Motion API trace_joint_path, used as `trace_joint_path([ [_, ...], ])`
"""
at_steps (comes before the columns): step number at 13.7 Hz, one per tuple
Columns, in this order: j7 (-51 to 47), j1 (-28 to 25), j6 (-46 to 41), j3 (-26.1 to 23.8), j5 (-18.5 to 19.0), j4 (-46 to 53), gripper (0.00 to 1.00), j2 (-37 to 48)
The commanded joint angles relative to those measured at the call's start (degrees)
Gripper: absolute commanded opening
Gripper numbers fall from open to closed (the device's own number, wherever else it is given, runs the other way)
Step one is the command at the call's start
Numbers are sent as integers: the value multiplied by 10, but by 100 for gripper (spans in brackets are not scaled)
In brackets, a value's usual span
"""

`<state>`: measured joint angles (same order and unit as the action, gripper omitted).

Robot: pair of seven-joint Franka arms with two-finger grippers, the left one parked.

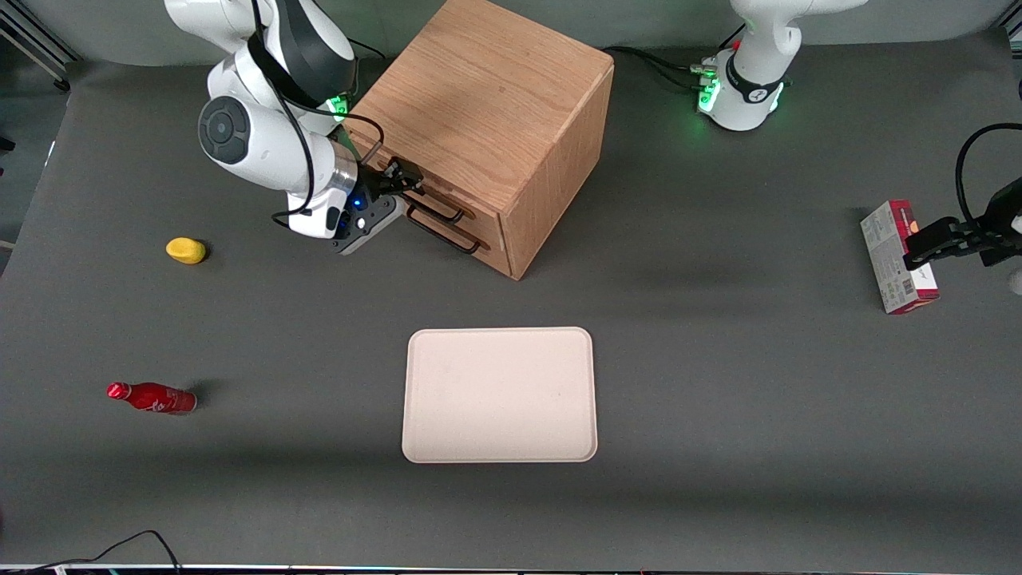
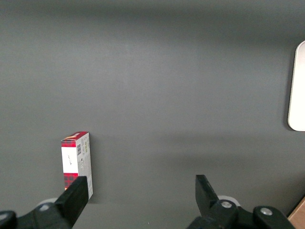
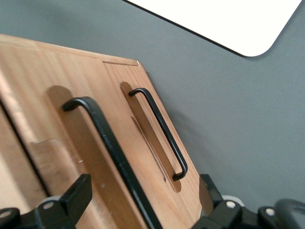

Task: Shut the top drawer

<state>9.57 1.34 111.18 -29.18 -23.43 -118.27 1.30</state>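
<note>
A boxy oak cabinet stands at the back of the table, its two drawer fronts turned toward the working arm. The top drawer carries a thin black wire handle. Just below it is the lower drawer's matching handle. My gripper is right at the top drawer's front. It is open, with one finger on each side of the top handle and nothing clamped. I cannot tell how far the top drawer stands out.
A cream tray lies nearer the front camera than the cabinet. A yellow object and a red bottle lie toward the working arm's end. A red-and-white box lies toward the parked arm's end.
</note>
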Motion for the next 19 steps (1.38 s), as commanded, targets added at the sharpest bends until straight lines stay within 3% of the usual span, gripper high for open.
trace_joint_path([
  [1,4,5,-85,17,36,98,100,-14],
  [3,-9,5,-154,32,64,186,100,-9],
  [6,-125,3,-249,50,145,311,100,6],
  [9,-243,5,-330,55,224,345,100,55],
  [10,-253,4,-357,86,240,342,100,70],
  [14,-222,3,-374,210,253,319,100,105],
  [19,-220,2,-240,260,236,142,100,185],
])
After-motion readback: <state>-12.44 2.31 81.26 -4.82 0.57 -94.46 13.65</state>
